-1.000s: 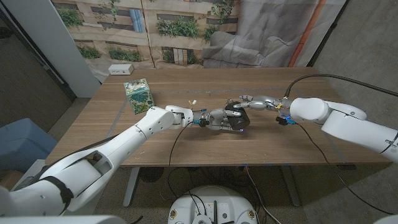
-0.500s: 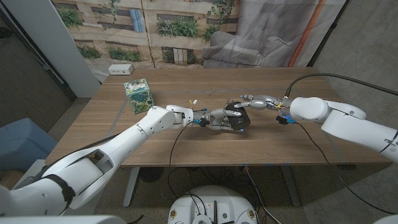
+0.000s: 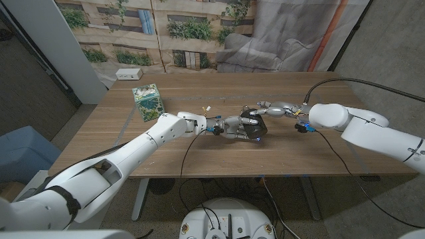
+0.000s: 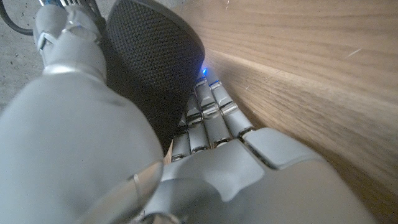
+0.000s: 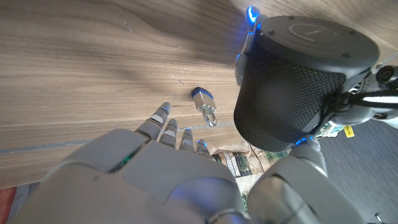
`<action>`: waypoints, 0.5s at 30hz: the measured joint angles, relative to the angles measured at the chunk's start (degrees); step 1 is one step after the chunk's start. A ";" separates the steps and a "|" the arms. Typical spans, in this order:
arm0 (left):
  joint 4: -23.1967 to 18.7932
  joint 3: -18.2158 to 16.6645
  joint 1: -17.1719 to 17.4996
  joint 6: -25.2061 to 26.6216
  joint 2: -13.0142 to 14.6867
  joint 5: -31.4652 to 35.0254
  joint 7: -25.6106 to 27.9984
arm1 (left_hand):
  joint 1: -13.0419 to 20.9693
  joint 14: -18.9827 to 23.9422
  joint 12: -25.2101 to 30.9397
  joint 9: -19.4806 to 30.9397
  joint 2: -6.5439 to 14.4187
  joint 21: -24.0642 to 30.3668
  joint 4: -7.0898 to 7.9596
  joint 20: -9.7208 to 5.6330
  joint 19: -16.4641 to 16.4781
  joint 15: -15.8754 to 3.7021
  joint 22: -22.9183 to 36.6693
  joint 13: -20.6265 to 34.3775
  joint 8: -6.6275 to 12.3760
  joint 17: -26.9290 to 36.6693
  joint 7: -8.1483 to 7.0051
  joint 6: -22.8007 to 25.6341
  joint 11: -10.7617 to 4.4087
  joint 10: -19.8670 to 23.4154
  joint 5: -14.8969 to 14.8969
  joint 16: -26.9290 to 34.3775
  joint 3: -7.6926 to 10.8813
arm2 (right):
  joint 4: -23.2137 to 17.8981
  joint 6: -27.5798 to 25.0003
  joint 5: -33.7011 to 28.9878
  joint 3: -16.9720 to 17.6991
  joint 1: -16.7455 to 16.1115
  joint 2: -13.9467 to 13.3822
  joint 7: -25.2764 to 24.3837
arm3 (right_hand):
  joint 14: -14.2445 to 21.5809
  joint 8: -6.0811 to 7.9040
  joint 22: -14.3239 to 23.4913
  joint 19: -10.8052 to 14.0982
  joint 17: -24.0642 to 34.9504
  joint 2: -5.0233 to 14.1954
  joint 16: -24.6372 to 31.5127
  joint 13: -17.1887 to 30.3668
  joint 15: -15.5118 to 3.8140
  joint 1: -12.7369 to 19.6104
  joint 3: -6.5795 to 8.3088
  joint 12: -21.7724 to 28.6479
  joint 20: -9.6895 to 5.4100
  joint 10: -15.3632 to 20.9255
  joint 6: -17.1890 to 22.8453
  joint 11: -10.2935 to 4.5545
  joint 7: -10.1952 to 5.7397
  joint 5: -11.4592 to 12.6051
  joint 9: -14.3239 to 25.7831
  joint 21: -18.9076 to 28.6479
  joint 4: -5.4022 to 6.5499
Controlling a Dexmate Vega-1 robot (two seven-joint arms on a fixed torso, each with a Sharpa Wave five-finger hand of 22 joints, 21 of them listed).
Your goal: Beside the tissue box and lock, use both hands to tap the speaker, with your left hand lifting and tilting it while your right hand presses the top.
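- two hands at work: left hand point(image 3: 232, 126) grasping speaker point(image 3: 254, 124), lifted and tilted mid-table.
- right hand point(image 3: 272, 108) just beside speaker top, fingers point(image 5: 163, 118) spread, holding nothing.
- lift and tilt done; top press seemingly left.
- lock point(image 5: 205, 104) near, tissue box point(image 3: 149, 101) well apart.
- fingertip contact hard to make out.

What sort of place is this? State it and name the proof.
Probably a makeshift robot test room: a long wooden table, a printed backdrop of planted balconies behind it, and grey draped sheeting beside that.
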 measured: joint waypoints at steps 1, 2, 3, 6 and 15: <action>0.00 0.00 0.00 -0.01 0.00 0.05 0.00 | 0.00 0.00 -0.01 0.01 0.00 0.00 0.00 0.00 0.00 0.00 0.00 0.00 0.00 0.00 0.00 0.00 0.00 0.00 0.01 0.00 0.00 | -0.01 0.00 0.00 -0.08 0.05 0.03 0.00 | 0.00 0.00 0.00 0.00 0.00 0.00 0.00 0.00 0.00 0.00 0.00 0.00 0.00 0.00 0.00 0.00 0.00 0.01 0.00 0.00 0.00; -0.05 0.00 0.00 -0.02 0.01 0.07 0.00 | 0.00 0.00 -0.02 0.01 0.00 0.00 0.00 0.00 0.00 0.00 0.00 0.00 0.00 0.00 0.00 0.00 0.00 0.00 0.07 -0.01 0.00 | -0.04 -0.24 -0.42 -0.20 0.12 0.06 0.16 | 0.00 0.00 0.00 0.00 0.00 0.00 0.00 0.00 0.00 0.00 0.00 0.00 0.00 0.00 0.00 0.00 0.00 0.07 0.00 0.00 0.00; -0.05 0.00 0.00 -0.02 0.01 0.07 0.00 | 0.00 0.00 -0.03 0.02 0.00 0.00 0.00 0.00 0.00 0.00 0.00 0.00 0.00 0.00 0.00 0.00 0.00 0.00 0.19 -0.02 0.00 | -0.06 -0.24 -0.42 -0.32 0.18 0.10 0.16 | 0.00 0.00 0.00 0.00 0.00 0.00 0.00 0.00 0.00 0.00 -0.01 0.00 0.00 0.00 0.00 0.00 0.00 0.29 0.00 0.00 0.00; -0.27 0.00 0.17 -0.03 0.02 0.10 0.09 | 0.00 0.00 -0.04 0.04 0.00 0.35 0.00 0.00 0.00 0.00 0.00 0.00 0.00 0.00 0.00 0.00 0.00 0.00 0.20 -0.03 0.00 | -0.10 -0.55 -0.89 -0.60 0.29 0.17 0.35 | 0.00 0.00 0.00 0.00 0.00 -0.01 0.00 0.00 0.00 -0.01 -0.01 0.00 0.00 0.00 0.00 0.00 0.00 0.41 0.00 0.00 0.00; -0.46 -0.04 0.34 -0.29 0.04 0.14 0.32 | 0.00 0.00 -0.25 0.04 0.00 0.46 0.00 0.00 0.00 -0.01 0.00 0.00 0.00 0.00 0.01 -0.01 0.00 0.00 0.20 -0.06 0.00 | -0.23 -1.35 -2.34 -1.52 0.60 0.32 0.60 | 0.32 0.00 0.00 0.21 0.00 -0.24 0.22 0.00 -0.32 -0.24 -0.16 0.21 -0.21 0.00 0.00 0.00 0.00 0.41 0.00 0.00 0.01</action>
